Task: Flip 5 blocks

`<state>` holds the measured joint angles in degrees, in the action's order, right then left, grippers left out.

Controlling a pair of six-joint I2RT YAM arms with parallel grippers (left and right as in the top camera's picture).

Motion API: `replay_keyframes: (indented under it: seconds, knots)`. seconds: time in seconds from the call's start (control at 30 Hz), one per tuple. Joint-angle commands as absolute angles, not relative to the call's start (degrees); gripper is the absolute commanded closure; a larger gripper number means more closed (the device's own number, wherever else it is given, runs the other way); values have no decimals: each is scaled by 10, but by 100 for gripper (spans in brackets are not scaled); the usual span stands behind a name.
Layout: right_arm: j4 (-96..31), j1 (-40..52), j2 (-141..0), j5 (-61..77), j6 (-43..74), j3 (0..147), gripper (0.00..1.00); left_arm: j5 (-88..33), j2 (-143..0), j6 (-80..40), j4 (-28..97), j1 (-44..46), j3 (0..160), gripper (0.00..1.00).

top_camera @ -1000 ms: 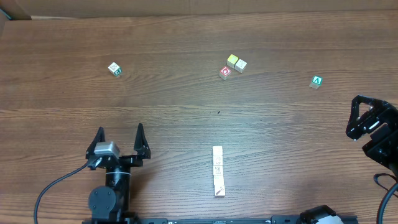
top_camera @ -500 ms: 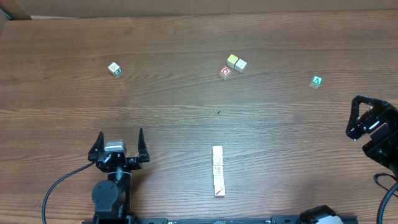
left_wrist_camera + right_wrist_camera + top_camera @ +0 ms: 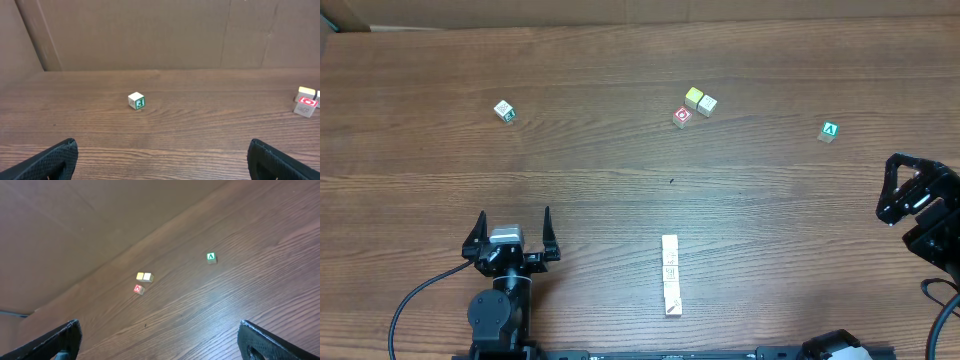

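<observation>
**Five blocks lined up, both jaws wide and empty: no flip in hand**

Left jaws: spread fully, holding nothing. On my left wrist feed the fingertips [image 3: 55, 159] sit in the bottom corners with only bare worktop [image 3: 620, 200] between them. From overhead the arm stands near the front left, pointing toward the back.

Right jaws: also fully spread and empty, parked at the right-hand edge and facing inward.

Task items: the blocks [image 3: 670, 275] lie in a straight row, touching end to end and running front to back near the front edge. They sit between the two arms and well apart from both. Neither wrist camera shows them.

Other items noted toward the back:
- A yellow cube [image 3: 694, 97] touches a cream cube [image 3: 708, 104].
- A red-ringed cube [image 3: 682, 117] sits just beside that pair.
- One green-marked cube [image 3: 504, 110] lies on the left.
- A second green-marked cube [image 3: 830, 131] lies on the right.

Progress: the print on the row's top faces is too small for me to read, so I cannot confirm that any block has been turned. With nothing held and neither arm near the row, I treat all five flips as unverified and outstanding.

Risk: because the cubes touch, I judge that gripping one in the middle would nudge its neighbours. An end block looks like the cleaner place to start.
</observation>
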<state>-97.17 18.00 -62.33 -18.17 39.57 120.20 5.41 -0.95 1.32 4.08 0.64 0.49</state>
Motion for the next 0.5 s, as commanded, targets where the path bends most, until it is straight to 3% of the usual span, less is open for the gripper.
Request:
replay_keyframes:
  seconds: [0.0,0.47]
  knots:
    - [-970,178,-624,-181,392,1203,0,50,-3,22,40,3,3,0]
    - [-970,178,-628,-188,376,1203,0,50,-3,22,40,3,3,0]
